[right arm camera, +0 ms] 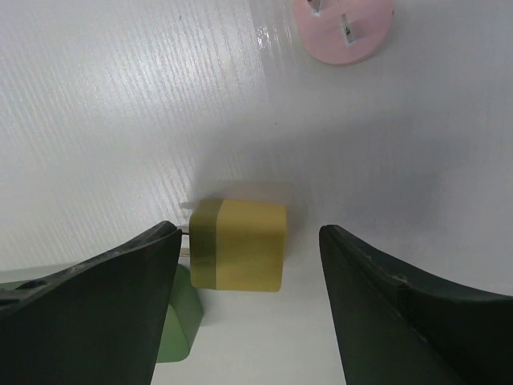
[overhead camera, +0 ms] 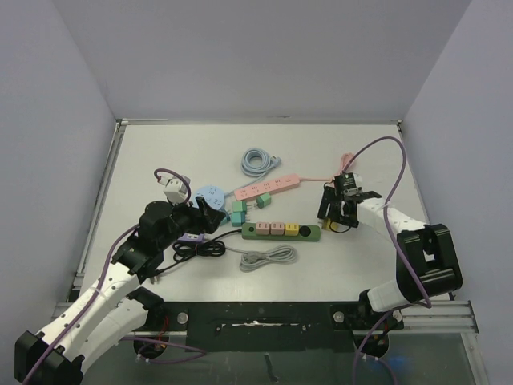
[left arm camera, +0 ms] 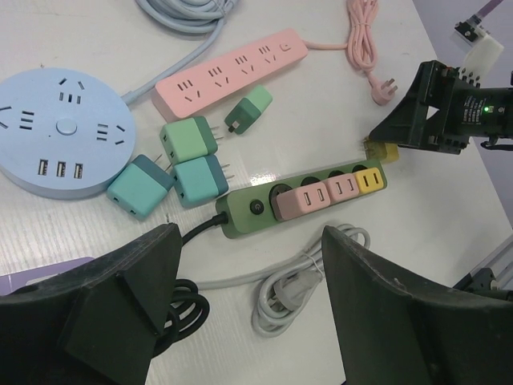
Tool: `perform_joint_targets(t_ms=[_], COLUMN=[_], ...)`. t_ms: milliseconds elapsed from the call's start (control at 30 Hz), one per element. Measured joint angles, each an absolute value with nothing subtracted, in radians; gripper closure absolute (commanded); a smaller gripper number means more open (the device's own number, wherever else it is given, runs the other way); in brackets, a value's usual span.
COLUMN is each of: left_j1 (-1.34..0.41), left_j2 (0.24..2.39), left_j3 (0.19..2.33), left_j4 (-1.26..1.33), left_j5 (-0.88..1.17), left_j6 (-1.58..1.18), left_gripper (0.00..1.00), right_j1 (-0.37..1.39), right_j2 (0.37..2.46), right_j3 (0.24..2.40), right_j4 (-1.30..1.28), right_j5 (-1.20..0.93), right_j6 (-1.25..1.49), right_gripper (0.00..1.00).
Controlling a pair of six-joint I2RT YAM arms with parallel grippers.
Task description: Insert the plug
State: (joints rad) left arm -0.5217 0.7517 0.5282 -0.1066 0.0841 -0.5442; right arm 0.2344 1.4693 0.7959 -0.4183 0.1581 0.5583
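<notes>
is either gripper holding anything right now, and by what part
Nothing is held. The right gripper is open around the yellow plug, gaps on both sides; the left gripper is open too.

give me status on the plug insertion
Left tool open, empty. Right tool open, straddling the yellow plug, not gripping. Plug lies on table beside green power strip's end. Nothing in the way.

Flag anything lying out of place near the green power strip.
A yellow adapter lies loose on the table just off the end of the green power strip, in no socket. The right gripper straddles it with jaws open, not gripping.
</notes>
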Motion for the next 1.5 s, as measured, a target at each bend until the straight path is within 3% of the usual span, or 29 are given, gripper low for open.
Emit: perform_joint_targets(t_ms=[200, 433, 600, 667, 1000, 1500], left_j1=[-0.522, -0.522, -0.522, -0.522, -0.522, -0.522], left_j2=[0.76, 0.78, 0.786, 0.789, 0.823, 0.963], left_j3=[0.528, 0.528, 0.528, 0.528, 0.528, 0.528], left_j4=[-0.098, -0.072, -0.058, -0.053, 0.023, 0.315], left_j5=[0.091, 0.113, 0.12, 0.123, 0.175, 0.212], left_j6=[-0.547, -0.554, -0.566, -0.569, -0.635, -0.845], left_gripper=[0.31, 0.31, 0.31, 0.31, 0.31, 0.31], right_j1=[0.234, 0.234, 0.234, 0.235, 0.339, 0.708], right_j2=[1.474, 1.485, 1.5, 1.501, 1.415, 1.301], right_j3=[0.794, 0.794, 0.794, 0.794, 0.83, 1.049], right_j4=[-0.412, -0.405, -0.404, -0.398, -0.448, -0.363], right_j5=[0.132, 0.119, 0.119, 0.12, 0.166, 0.19], right_j6=[0.598, 0.614, 0.613, 0.612, 0.601, 0.728], right_gripper=[0.48, 0.41, 0.58, 0.61, 0.56, 0.55])
